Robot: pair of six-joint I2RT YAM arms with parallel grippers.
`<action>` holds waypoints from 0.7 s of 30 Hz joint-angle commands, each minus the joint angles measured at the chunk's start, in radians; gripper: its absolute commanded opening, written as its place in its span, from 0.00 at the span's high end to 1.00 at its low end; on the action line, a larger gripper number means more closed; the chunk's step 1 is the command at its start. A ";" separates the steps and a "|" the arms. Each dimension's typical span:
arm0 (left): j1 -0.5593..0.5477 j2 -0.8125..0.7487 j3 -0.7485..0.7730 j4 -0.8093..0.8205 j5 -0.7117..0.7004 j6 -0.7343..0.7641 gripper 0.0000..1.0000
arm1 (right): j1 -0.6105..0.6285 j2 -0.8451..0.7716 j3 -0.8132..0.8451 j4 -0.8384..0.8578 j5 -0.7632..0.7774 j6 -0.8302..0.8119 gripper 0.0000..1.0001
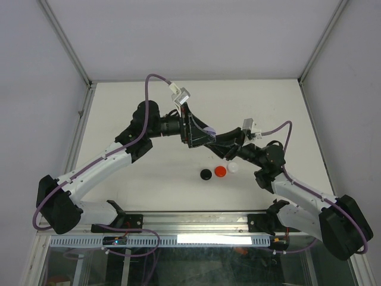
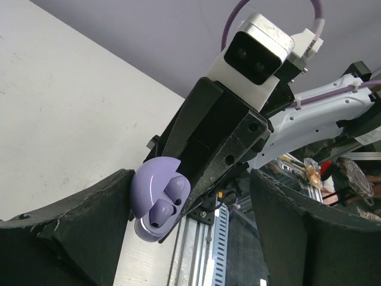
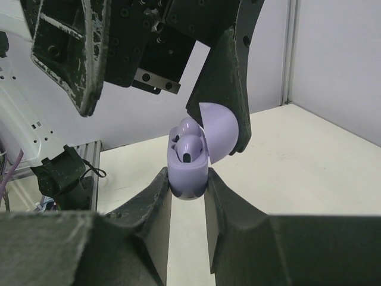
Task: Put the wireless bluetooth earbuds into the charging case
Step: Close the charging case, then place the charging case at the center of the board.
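Firmly pinched the lavender charging case (image 3: 189, 173) by its base in the right gripper (image 3: 187, 182), above the table (image 1: 268, 101), lid (image 3: 220, 128) flipped open. Found lavender earbuds (image 3: 189, 148) seated inside. Spread the left gripper (image 2: 193, 179) wide, one finger (image 3: 229, 89) against the lid. Noted black puck (image 1: 206, 174), red puck (image 1: 220, 171) and white puck (image 1: 233, 167) in a row below.

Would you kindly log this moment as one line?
right gripper: shut on lavender case; left gripper: open, finger at lid; lid: open; earbuds: in case
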 commanded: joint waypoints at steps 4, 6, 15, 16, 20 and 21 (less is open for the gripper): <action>0.015 -0.035 -0.011 0.139 0.123 -0.032 0.24 | 0.007 0.006 0.037 -0.038 -0.020 0.011 1.00; 0.022 -0.042 -0.018 0.147 0.129 -0.034 0.25 | 0.005 0.005 0.036 -0.058 -0.027 0.009 1.00; 0.083 -0.090 -0.024 -0.029 -0.053 0.054 0.19 | 0.003 -0.020 0.059 -0.318 0.026 -0.016 1.00; 0.088 -0.101 -0.022 -0.076 -0.113 0.084 0.18 | 0.003 -0.024 0.070 -0.375 0.045 -0.022 1.00; 0.108 -0.145 -0.023 -0.220 -0.332 0.184 0.14 | -0.008 -0.030 0.117 -0.599 0.121 -0.036 1.00; 0.111 -0.154 -0.022 -0.253 -0.386 0.207 0.13 | -0.011 -0.028 0.133 -0.652 0.139 -0.039 1.00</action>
